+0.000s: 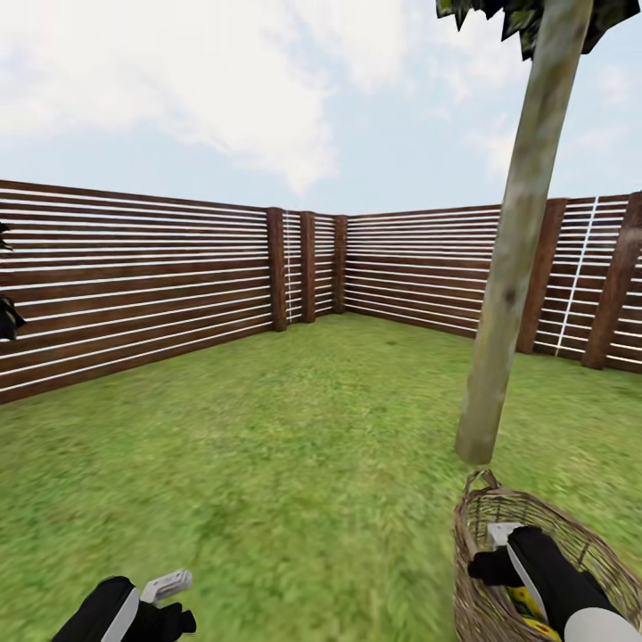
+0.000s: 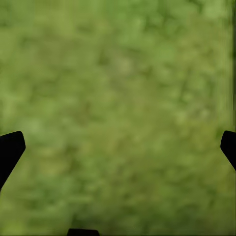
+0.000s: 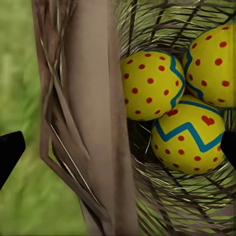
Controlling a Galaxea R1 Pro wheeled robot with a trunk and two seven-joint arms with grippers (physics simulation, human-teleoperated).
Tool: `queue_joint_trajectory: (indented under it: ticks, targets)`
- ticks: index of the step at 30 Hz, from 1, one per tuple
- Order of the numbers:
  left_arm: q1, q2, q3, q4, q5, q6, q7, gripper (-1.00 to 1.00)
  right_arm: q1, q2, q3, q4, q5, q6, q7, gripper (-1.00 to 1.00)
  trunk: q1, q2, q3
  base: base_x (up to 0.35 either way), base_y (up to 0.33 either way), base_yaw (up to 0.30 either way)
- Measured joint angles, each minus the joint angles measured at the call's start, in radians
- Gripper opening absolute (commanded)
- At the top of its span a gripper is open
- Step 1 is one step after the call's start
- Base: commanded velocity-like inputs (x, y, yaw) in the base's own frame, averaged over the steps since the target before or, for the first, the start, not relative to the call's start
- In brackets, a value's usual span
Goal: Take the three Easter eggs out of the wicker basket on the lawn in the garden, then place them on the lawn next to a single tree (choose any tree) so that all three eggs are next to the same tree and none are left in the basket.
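Note:
The wicker basket [image 1: 584, 541] stands on the lawn [image 1: 294, 446] at the foot of the tree [image 1: 513, 276]. My right gripper [image 1: 497, 548] hangs over its rim, and a bit of yellow egg [image 1: 528, 608] shows beneath the arm. In the right wrist view three Easter eggs lie inside: one dotted [image 3: 150, 83], one at the edge [image 3: 214, 59], one with a blue zigzag [image 3: 189, 135]. The right gripper [image 3: 118, 152] is open and astride the basket's thick rim band [image 3: 93, 98], holding nothing. My left gripper [image 1: 169, 588] is open over bare grass [image 2: 118, 98].
A dark brown slatted fence [image 1: 134, 276] encloses the garden on the left, far and right sides, with thick posts at its corner [image 1: 308, 267]. Open grass stretches ahead and left of the tree. Dark foliage pokes in at the left edge [image 1: 7, 312].

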State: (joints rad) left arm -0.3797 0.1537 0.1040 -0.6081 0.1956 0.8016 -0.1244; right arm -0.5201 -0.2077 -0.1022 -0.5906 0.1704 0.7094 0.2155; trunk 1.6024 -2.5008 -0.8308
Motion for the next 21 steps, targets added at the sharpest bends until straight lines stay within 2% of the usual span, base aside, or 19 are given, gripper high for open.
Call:
queue_joint_trajectory:
  ticks: [5,8,12,14,18,21]
  targets:
    - [0.0,0.0,0.0,0.0,0.0,-0.001,0.002,1.0,0.0,-0.001,-0.001,0.0,0.0,0.0,0.0,1.0,-0.002,0.001,0.019,0.0,0.0,0.0]
    - [0.0,0.0,0.0,0.0,0.0,-0.002,0.002,1.0,0.0,-0.004,-0.001,0.002,0.0,-0.004,0.0,1.0,-0.014,0.022,0.029,0.0,0.0,0.0]
    - [0.0,0.0,0.0,0.0,0.0,-0.003,0.002,1.0,0.0,-0.009,-0.002,0.04,0.014,-0.017,0.0,1.0,-0.014,0.022,0.029,0.0,0.0,0.0]
    - [0.0,-0.002,0.0,0.0,0.0,-0.003,0.001,1.0,0.0,-0.013,-0.002,0.05,0.024,-0.078,0.006,1.0,-0.014,0.022,0.029,0.0,0.0,0.0]
    - [0.0,-0.014,0.0,0.0,0.0,-0.003,0.002,1.0,0.0,-0.006,-0.002,0.055,0.026,-0.08,0.001,1.0,-0.014,0.022,0.029,0.0,0.0,0.0]
    - [0.0,-0.019,0.0,0.001,-0.001,-0.003,0.004,1.0,0.0,-0.003,-0.002,0.055,0.026,-0.078,0.0,1.0,-0.025,0.043,0.038,0.0,0.0,0.0]
